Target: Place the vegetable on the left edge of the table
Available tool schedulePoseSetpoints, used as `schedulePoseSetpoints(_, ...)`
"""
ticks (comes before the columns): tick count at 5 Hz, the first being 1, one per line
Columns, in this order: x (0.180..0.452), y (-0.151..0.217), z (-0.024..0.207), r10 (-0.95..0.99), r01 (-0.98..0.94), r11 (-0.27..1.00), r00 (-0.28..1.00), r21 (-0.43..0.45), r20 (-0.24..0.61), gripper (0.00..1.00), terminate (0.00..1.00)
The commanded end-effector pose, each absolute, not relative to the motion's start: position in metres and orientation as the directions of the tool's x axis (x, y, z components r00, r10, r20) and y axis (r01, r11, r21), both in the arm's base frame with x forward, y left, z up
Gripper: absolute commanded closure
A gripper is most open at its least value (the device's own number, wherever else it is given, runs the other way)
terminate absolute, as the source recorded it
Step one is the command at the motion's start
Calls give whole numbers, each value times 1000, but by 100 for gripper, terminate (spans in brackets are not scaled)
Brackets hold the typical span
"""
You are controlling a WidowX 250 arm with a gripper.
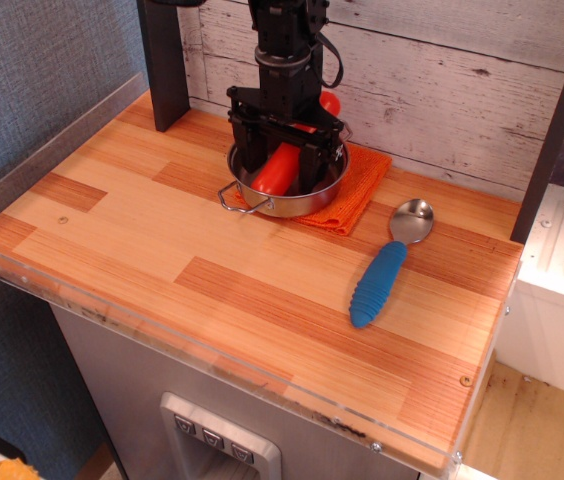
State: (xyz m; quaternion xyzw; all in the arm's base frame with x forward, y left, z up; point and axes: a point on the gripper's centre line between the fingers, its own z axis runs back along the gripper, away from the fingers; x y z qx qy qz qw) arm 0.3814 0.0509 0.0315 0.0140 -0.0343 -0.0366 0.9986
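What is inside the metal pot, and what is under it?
Inside the pot lies the red vegetable, leaning over the rim, between the open gripper fingers. Underneath is an orange cloth; its middle is covered.

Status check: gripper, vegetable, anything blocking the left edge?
Gripper open, fingers straddling vegetable. Vegetable leaning in pot, not lifted. Nothing on the table leftward.

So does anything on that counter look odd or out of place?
Only the vegetable: it leans tilted in the pot, its top end poking over the far rim, with the pincer straddling it. The spoon lies flat.
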Motion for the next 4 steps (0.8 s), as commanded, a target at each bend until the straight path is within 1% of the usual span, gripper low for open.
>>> schedulePoseSetpoints(1, 385, 55, 45, -76, 71, 996, 991, 46, 113, 100, 0)
schedulePoseSetpoints(2, 382, 54, 67, -84, 82, 996, 983, 22, 164, 100, 0)
schedulePoseSetpoints(3, 373, 64, 110, -68, 69, 998, 958, 9, 279, 100, 0)
schedulePoseSetpoints(4, 346, 103, 127, 8, -27, 998, 957, 63, 289, 100, 0)
